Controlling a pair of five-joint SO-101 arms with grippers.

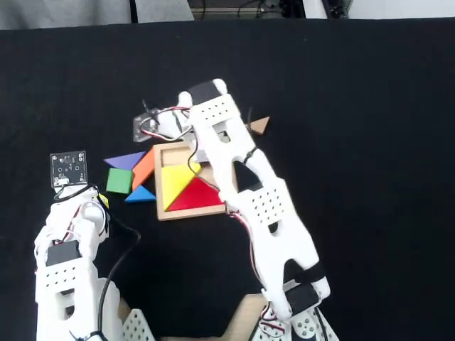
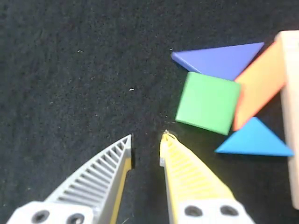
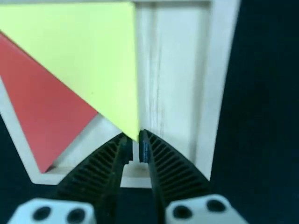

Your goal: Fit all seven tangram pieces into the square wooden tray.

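Tray (image 3: 219, 70) keeps a bare strip beside two triangles (image 3: 46, 116); right hand (image 3: 134, 140) pinches the yellow triangle (image 3: 84, 46); left hand (image 2: 145, 137) is nearly shut.

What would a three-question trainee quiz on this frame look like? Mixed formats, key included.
1. True or false: the green square lies inside the wooden tray.
2. Which pieces lie in the tray? A) the red triangle and the yellow triangle B) all seven C) none
3. Which gripper is at the yellow triangle's corner?
Key: 1 false; 2 A; 3 the right gripper.
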